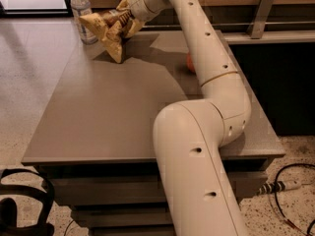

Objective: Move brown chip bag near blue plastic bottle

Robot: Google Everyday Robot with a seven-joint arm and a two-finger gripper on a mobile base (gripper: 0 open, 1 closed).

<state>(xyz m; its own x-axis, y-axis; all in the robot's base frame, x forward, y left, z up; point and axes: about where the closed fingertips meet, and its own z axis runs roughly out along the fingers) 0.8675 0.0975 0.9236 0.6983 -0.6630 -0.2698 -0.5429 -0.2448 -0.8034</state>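
Note:
The brown chip bag (109,29) is a crumpled yellow-tan bag with a dark panel, at the far left of the table, its lower corner touching or just above the tabletop. My gripper (125,14) is opening at the bag's upper right part. The blue plastic bottle (81,14), clear with a white cap and pale label, stands upright at the table's back left corner, just left of the bag and nearly touching it.
The grey table (113,122) has its left edge next to the bottle. An orange-red apple (189,62) is mostly hidden behind my arm at the middle right. A wooden wall and a metal rail (261,14) run along the back. Cables (290,186) lie on the floor.

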